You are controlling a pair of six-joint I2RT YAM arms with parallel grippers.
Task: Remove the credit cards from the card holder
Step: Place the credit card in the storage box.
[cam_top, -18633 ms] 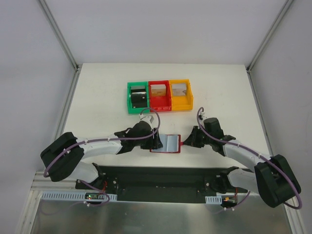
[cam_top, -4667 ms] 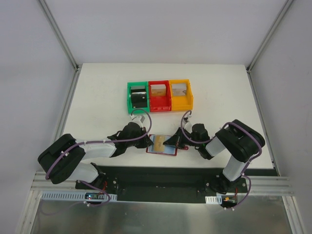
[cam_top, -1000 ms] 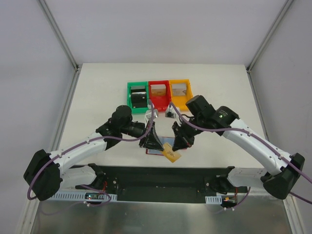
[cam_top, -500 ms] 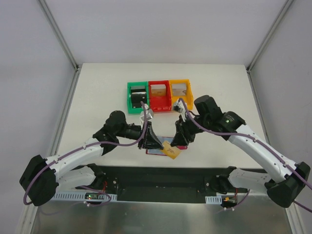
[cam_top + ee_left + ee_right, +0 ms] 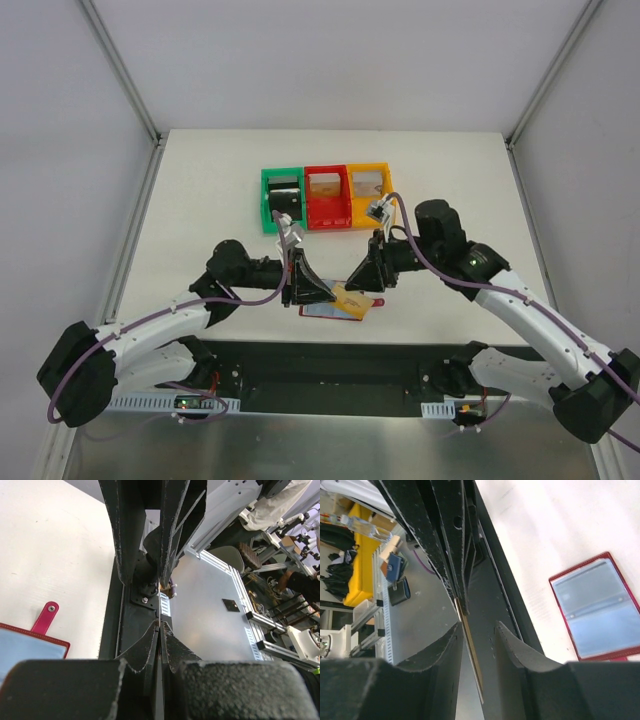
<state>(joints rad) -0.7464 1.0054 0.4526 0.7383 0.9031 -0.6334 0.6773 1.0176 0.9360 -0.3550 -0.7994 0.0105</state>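
right fingers (image 5: 437, 655) have parted around the credit card (image 5: 350, 297), left fingers (image 5: 145, 647) clamped on it.

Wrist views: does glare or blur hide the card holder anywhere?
Right wrist: the table glares near white, yet the open card holder reads clearly; the right fingers are soft. Left wrist: only the holder's corner and red tab show, sharp; the left fingers blur across the bottom. Top external: even light, no glare.
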